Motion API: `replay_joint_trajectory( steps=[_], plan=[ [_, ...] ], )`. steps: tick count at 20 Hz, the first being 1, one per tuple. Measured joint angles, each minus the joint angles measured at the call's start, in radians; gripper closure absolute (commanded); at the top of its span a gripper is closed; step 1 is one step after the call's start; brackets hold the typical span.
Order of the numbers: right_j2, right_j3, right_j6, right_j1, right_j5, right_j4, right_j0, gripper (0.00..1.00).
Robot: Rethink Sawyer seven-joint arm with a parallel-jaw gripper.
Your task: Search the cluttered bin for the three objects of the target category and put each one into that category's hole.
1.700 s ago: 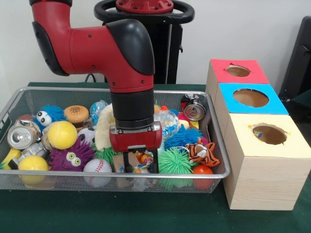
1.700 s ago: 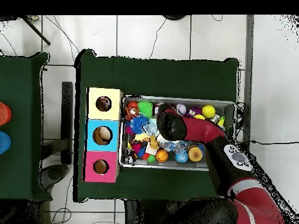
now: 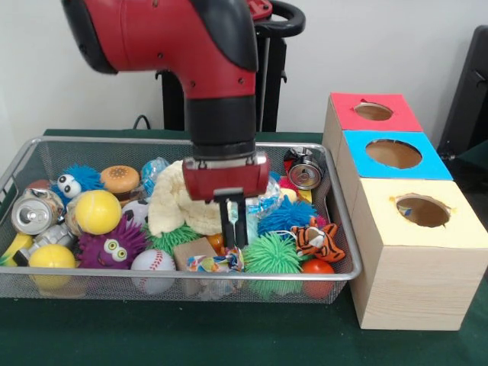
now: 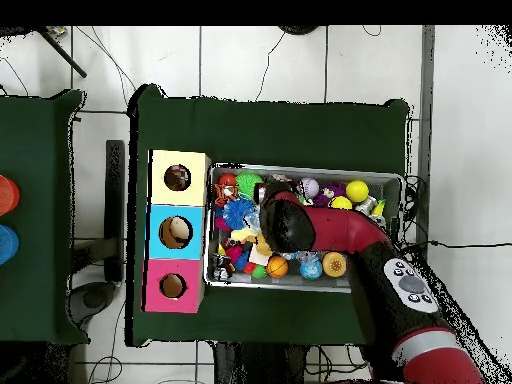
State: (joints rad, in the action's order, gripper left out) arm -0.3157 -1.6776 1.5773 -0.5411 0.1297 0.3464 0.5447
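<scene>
The wire mesh bin (image 3: 345,236) stands on the green table, packed with toys. One speckled rope bundle (image 3: 212,263) lies at the bin's front, between a baseball (image 3: 152,261) and a green spiky ball (image 3: 273,255). I cannot make out the other rope bundles. My gripper (image 3: 235,242) hangs just above and slightly right of that bundle, with its fingers (image 3: 232,217) pressed together and nothing between them. In the overhead view the arm (image 4: 285,225) covers the gripper over the bin's (image 4: 392,180) left half.
Right of the bin stand three boxes with holes: red (image 3: 347,110), blue (image 3: 438,164) and yellow (image 3: 389,221). A cream waffle cloth (image 3: 177,204), a clear crinkly ball (image 3: 263,187), a tiger toy (image 3: 316,240), a purple fuzzy toy (image 3: 114,245) and a can (image 3: 34,215) crowd the bin.
My gripper has risen out of the clutter and shifted slightly toward the boxes. Its fingers, open around the speckled bundle before, are now together. The bundle stays in the bin.
</scene>
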Motion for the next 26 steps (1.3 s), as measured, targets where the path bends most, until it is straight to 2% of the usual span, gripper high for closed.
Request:
replay_joint_trajectory(
  steps=[4,9,14,25,26],
  plan=[
    [0.001,-0.033,0.000,-0.042,0.016,-0.010,-0.007,1.00],
    [0.004,-0.086,0.000,-0.090,0.085,-0.027,-0.010,1.00],
    [0.004,-0.104,0.000,-0.095,0.085,-0.026,-0.004,1.00],
    [0.008,-0.105,0.000,-0.070,-0.088,-0.025,0.007,1.00],
    [0.009,-0.105,0.000,-0.063,-0.119,-0.025,0.007,0.00]
  ],
)
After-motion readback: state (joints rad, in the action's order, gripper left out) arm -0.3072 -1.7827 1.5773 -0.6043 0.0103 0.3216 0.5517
